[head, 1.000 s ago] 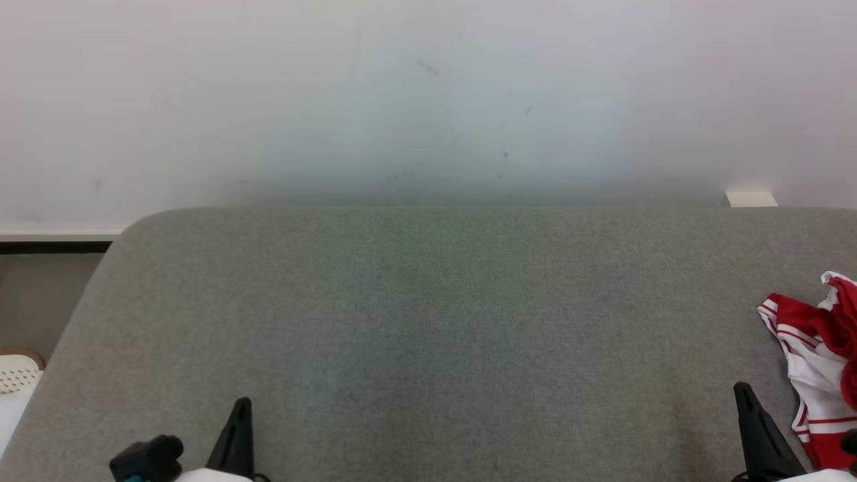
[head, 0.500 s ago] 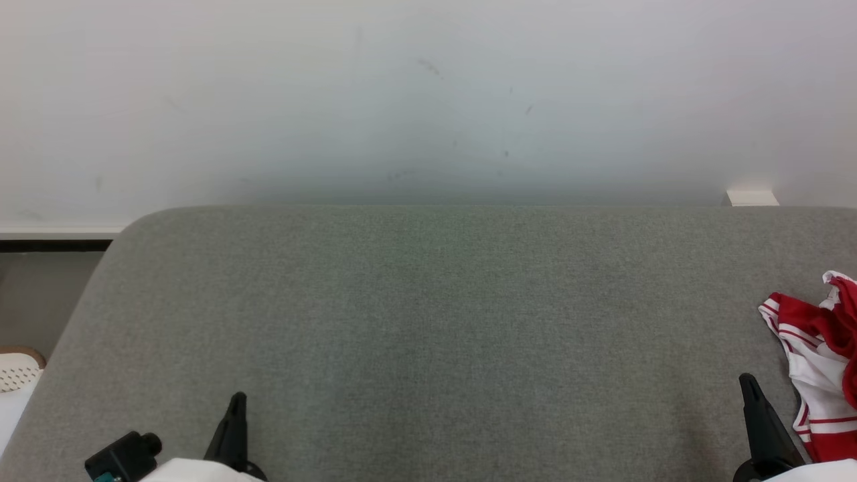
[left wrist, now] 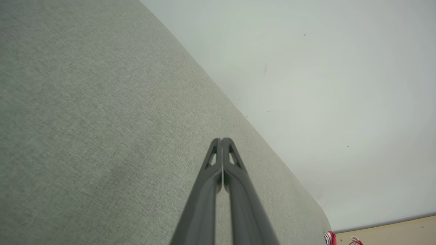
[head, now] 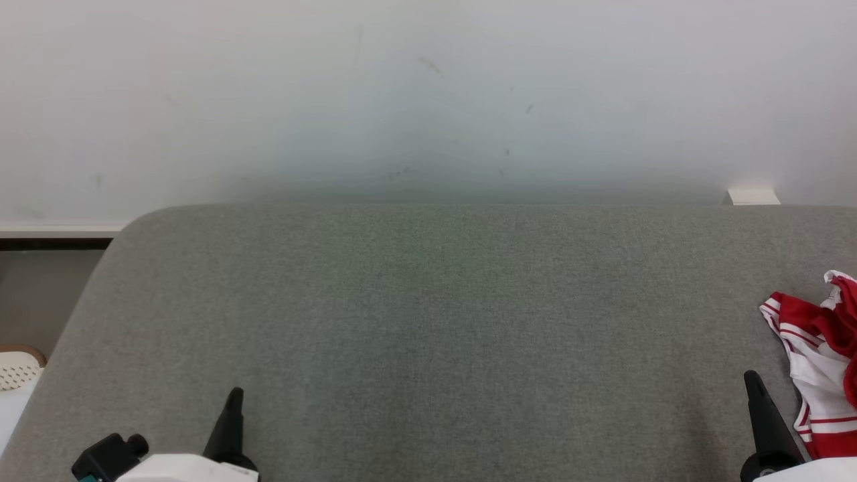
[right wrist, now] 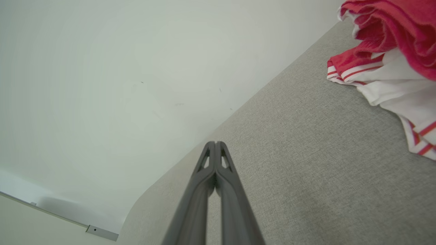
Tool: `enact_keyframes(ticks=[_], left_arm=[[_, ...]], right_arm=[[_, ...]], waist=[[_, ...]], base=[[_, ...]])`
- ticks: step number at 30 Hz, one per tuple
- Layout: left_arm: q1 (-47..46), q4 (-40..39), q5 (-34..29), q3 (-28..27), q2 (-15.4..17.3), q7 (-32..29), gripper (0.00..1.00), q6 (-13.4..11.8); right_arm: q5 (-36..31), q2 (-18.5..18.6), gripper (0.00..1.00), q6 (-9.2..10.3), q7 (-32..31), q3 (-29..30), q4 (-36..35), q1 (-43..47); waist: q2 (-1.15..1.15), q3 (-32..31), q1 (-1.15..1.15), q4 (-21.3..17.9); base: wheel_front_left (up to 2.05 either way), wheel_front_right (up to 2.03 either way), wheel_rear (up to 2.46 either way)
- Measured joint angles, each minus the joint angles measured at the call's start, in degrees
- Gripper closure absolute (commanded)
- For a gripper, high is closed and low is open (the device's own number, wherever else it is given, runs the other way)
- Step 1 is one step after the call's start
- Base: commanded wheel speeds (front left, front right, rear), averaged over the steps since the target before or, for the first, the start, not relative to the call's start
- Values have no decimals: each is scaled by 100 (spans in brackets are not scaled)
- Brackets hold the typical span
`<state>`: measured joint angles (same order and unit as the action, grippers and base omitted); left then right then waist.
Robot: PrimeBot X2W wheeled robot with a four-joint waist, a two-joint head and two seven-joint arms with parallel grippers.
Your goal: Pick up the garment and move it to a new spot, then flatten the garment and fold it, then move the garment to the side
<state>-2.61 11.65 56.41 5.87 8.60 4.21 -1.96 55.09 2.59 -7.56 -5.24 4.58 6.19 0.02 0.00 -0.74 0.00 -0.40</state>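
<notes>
- Garment point(head: 818, 365), red and white with thin stripes, lies crumpled at about 3 o'clock on the gray cloth-covered table point(head: 428, 308) and runs off the head view's right edge.
- At about 5 o'clock in the head view, the right gripper point(head: 750, 378) has its two dark fingers pressed together with nothing between them. It stands just beside the garment's left edge.
- In the right wrist view, the right gripper point(right wrist: 215, 143) points over the table cloth, and the garment point(right wrist: 391, 64) lies bunched at 2 o'clock.
- At about 7 o'clock in the head view, the left gripper point(head: 234, 395) is well apart from the garment, its fingers closed tight and empty.
- In the left wrist view, the left gripper point(left wrist: 221, 139) is over the table, and a scrap of the garment point(left wrist: 329, 238) shows at 5 o'clock.
- A pale wall point(head: 428, 100) rises behind the table at 12 o'clock.
</notes>
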Motion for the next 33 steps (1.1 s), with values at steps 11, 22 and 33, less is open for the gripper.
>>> enact_keyframes(ticks=[11, 22, 33], left_arm=[[-69, 47, 682, -197, -79, -169, 100, 177], [-108, 82, 1321, -382, -164, -330, 100, 322], [-169, 115, 1869, -553, -235, -479, 100, 476]], right_arm=[[681, 1, 100, 0, -25, 41, 144, -115], [1313, 2, 100, 0, -48, 74, 281, -221], [1864, 3, 100, 0, -70, 102, 396, -311]], waist=[[0, 13, 0, 6], [0, 26, 0, 11], [0, 39, 0, 17]], base=[[0, 0, 0], [0, 0, 0], [0, 0, 0]])
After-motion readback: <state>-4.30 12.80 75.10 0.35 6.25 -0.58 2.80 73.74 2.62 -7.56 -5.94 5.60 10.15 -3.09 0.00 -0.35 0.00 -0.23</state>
